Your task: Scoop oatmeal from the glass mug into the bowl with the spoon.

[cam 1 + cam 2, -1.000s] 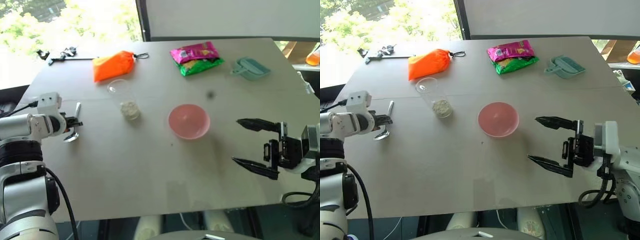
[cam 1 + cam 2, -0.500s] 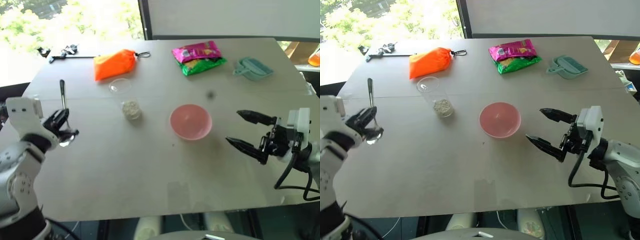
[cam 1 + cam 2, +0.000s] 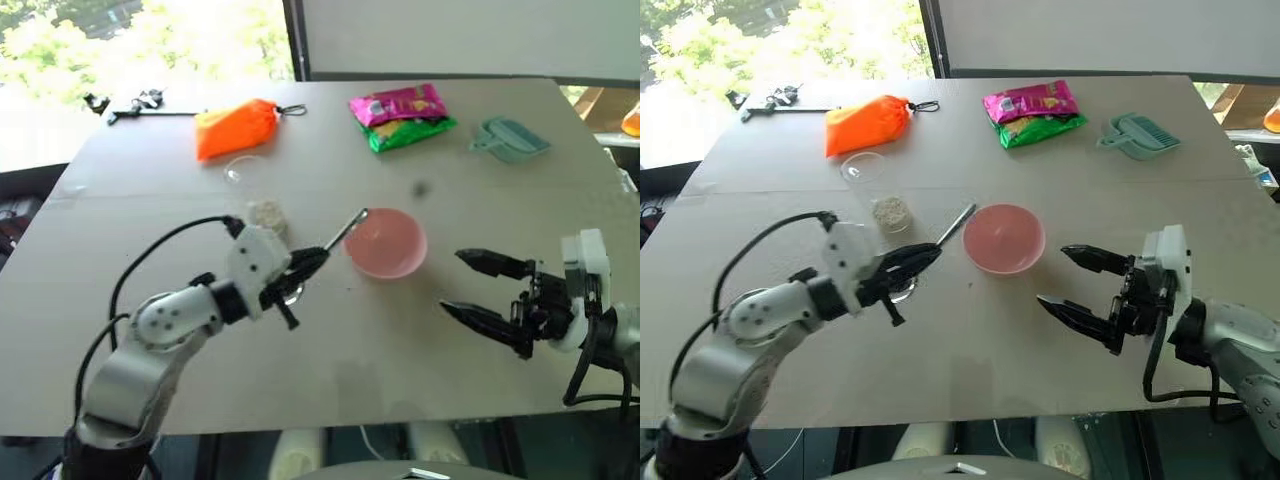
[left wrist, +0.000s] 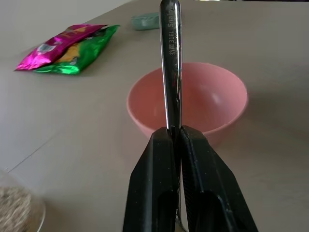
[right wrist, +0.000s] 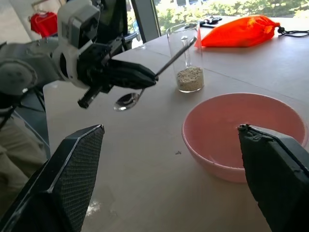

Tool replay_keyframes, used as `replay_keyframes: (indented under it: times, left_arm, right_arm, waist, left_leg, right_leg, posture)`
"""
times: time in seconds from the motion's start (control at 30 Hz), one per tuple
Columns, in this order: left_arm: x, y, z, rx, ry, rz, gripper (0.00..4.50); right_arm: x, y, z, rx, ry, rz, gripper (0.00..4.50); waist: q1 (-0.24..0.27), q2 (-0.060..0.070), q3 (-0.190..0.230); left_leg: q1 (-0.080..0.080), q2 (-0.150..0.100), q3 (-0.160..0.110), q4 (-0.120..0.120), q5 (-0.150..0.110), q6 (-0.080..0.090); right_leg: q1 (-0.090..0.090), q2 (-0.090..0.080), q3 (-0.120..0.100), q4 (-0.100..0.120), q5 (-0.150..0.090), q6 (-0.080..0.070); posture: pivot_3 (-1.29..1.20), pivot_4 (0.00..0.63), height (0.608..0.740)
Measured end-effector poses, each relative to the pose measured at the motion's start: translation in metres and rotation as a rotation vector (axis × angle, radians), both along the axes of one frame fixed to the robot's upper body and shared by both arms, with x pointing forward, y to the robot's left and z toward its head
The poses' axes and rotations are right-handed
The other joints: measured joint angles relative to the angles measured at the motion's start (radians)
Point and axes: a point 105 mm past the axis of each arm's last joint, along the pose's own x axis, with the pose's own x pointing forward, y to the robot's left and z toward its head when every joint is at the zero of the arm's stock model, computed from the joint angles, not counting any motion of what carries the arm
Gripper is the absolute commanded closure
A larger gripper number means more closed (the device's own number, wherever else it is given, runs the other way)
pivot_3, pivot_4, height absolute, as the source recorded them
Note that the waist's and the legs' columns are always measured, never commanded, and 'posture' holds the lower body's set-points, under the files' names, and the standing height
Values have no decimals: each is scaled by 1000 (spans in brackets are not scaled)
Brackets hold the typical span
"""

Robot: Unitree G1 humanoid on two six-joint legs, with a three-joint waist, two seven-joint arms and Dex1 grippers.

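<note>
While its two black fingers press together on the spoon (image 3: 930, 248), the left end effector (image 3: 923, 253) hangs above the counter (image 3: 970, 360), between the glass mug (image 3: 880, 190) and the bowl (image 3: 1004, 237). It grips the spoon partway along the handle: the handle's free end points up toward the bowl's near rim, and the oval head hangs just behind the fingertips, over the counter. In the right wrist view the head looks empty, though that is hard to confirm at that angle. In the left wrist view the handle rises straight from between the closed fingers (image 4: 159, 183), with the pink bowl right behind it.

The right end effector (image 3: 1068, 280) hovers on the other side of the bowl with its fingers spread wide and nothing between them, tips aimed toward the bowl.

The bowl sits upright near the middle of the counter and appears empty inside. The clear mug stands just beyond the left end effector, with the oatmeal (image 3: 890, 211) as a pale layer at its bottom.

Farther back lie an orange pouch (image 3: 867, 124), a pink and green snack packet (image 3: 1032, 113) and a teal scoop (image 3: 1139, 135), all well apart from the bowl. A small dark tool (image 3: 775, 100) rests at the far left corner.
</note>
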Motion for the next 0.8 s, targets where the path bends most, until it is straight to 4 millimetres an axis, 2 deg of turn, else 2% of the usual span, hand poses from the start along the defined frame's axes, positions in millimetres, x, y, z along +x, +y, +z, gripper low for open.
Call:
replay_keyframes:
  times: [0.17, 0.33, 0.53, 0.63, 0.73, 0.8]
  left_arm:
    - [9, -24, -2, 60, -76, -156, 4425]
    - [17, -48, 11, 20, -148, -249, 4425]
    - [18, -56, 17, 12, -185, -288, 4425]
    - [18, -56, 16, 21, -192, -294, 4425]
    - [16, -56, 13, 28, -200, -295, 4500]
    - [14, -55, 8, 30, -192, -296, 4500]
  right_arm:
    - [9, 24, -1, 60, 130, -12, 0]
    - [23, 40, 1, 96, 195, -51, 0]
    - [43, 46, 12, 134, 206, -134, 0]
    - [44, 49, 12, 127, 211, -138, 0]
    - [44, 50, 17, 134, 205, -126, 794]
    - [44, 51, 18, 135, 212, -116, 1823]
  waist:
    - [-5, 0, 0]
    - [-6, -1, 1]
    - [-10, -1, 1]
    - [-9, -1, 1]
    - [-9, -1, 1]
    - [-9, -1, 1]
  left_leg:
    - [-3, 0, 0, 0, 2, -3]
    - [-4, -1, -1, 1, 2, -3]
    - [-5, 0, -1, 0, 2, -3]
    - [-6, 0, -1, 0, 2, -3]
    - [-6, 0, -1, 0, 2, -3]
    - [-6, 0, -1, 0, 2, -3]
  right_leg:
    - [-3, 0, 0, -1, 0, 0]
    - [-4, 0, -1, -1, 0, 0]
    - [-6, 0, -1, 0, 0, 0]
    - [-6, 0, -1, 0, 0, 0]
    - [-6, 0, -1, 0, 0, 0]
    - [-6, 0, -1, 0, 0, 0]
  posture:
    - [0, 150, 740]
    - [0, 150, 740]
    - [0, 150, 740]
    - [0, 150, 740]
    - [0, 150, 740]
    - [0, 150, 740]
